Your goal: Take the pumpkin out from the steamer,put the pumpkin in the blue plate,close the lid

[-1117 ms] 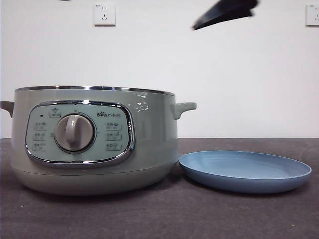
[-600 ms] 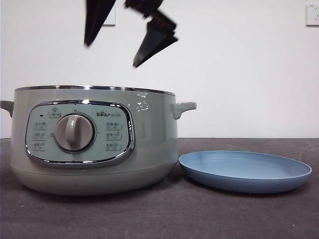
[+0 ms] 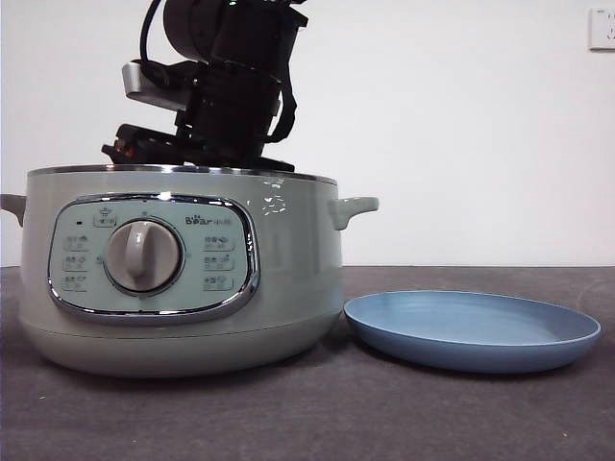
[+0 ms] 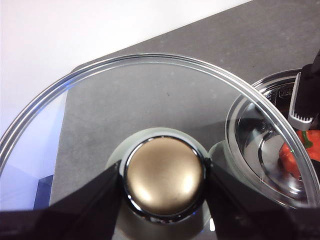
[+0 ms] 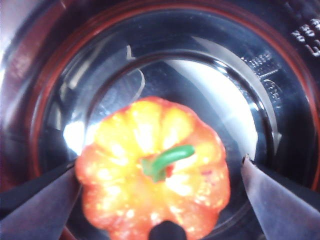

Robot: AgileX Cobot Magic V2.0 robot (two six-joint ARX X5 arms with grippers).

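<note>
Front view gives you the right arm dropped into the steamer (image 3: 183,274) at left of the frame, its dark wrist filling the upper left above the chrome rim, while the blue plate (image 3: 471,331) lies bare at lower right on the dark table (image 3: 432,413). In your right wrist view the right gripper (image 5: 160,172) is spread wide, one jaw on each side of the pumpkin (image 5: 152,170), which sits on the shiny pot floor at centre frame; whether the jaws touch it you cannot tell. In your left wrist view the left gripper (image 4: 164,181) is clamped on the knob of the lid (image 4: 100,100), held off to the side of the pot, with the pot's open mouth at the right edge.
</note>
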